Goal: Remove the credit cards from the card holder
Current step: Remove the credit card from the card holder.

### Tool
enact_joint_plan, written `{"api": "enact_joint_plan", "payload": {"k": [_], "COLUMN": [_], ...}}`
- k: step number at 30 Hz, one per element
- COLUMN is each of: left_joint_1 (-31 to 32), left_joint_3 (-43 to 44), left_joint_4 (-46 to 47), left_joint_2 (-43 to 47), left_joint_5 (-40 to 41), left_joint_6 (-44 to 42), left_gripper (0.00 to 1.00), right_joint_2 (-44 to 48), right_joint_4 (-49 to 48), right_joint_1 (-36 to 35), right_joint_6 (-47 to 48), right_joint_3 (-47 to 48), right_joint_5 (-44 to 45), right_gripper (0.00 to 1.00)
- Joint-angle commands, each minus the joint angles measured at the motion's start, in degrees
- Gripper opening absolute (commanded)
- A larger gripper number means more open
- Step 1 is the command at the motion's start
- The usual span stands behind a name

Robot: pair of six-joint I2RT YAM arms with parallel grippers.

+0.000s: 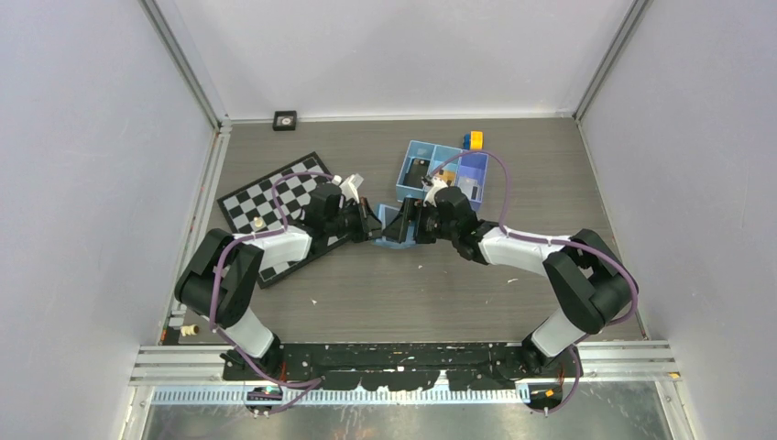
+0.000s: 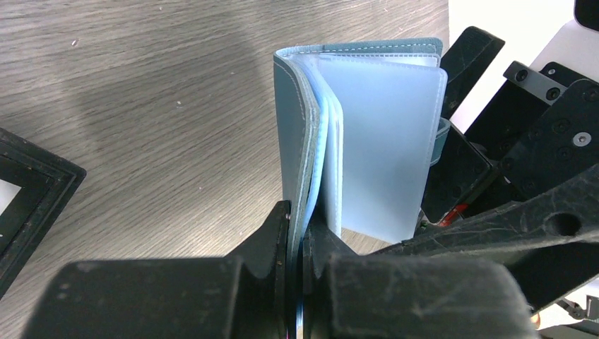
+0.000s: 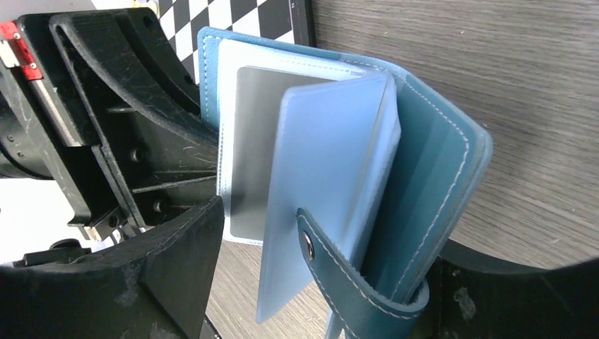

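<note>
The light-blue card holder (image 1: pixel 392 223) is held open in the air above the table's middle, between both grippers. My left gripper (image 2: pixel 297 236) is shut on one cover panel of the card holder (image 2: pixel 367 141); its clear inner sleeves fan out to the right. My right gripper (image 3: pixel 318 282) is open, its fingers (image 3: pixel 141 282) wide apart on either side of the holder (image 3: pixel 431 176) and its snap strap (image 3: pixel 339 268). A silvery grey card (image 3: pixel 251 141) sits in an inner pocket. The orange-tan and black cards are not clearly seen.
A blue three-compartment tray (image 1: pixel 410 151) with dark flat items stands just behind the right gripper. A yellow-and-blue block (image 1: pixel 473 139) lies behind it. A chessboard (image 1: pixel 275 197) lies under the left arm, and its edge shows in the left wrist view (image 2: pixel 28 191).
</note>
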State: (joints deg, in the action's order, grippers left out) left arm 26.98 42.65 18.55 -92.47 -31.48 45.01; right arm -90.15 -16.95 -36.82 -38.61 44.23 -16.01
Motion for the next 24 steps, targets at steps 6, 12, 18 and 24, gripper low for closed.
{"api": "enact_joint_plan", "payload": {"k": [6, 12, 18, 24], "left_joint_1": [-0.1, 0.0, 0.0, 0.0], "left_joint_3": [0.5, 0.6, 0.6, 0.5], "left_joint_4": [1.2, 1.1, 0.1, -0.7], "left_joint_2": [0.8, 0.7, 1.2, 1.9], "left_joint_5": [-0.2, -0.2, 0.5, 1.5], "left_joint_6": [-0.3, -0.4, -0.8, -1.1], "left_gripper": [0.00, 0.00, 0.00, 0.00], "right_joint_2": [-0.8, -1.3, -2.8, -3.2], "right_joint_4": [2.1, 4.1, 12.6, 16.3], "right_joint_1": [-0.8, -1.8, -2.2, -2.3], "right_joint_6": [2.3, 3.3, 4.4, 4.3], "right_joint_3": [3.0, 4.3, 7.5, 8.9], "right_joint_5": [2.1, 3.4, 10.8, 15.3], "right_gripper": [0.87, 0.89, 0.78, 0.64]}}
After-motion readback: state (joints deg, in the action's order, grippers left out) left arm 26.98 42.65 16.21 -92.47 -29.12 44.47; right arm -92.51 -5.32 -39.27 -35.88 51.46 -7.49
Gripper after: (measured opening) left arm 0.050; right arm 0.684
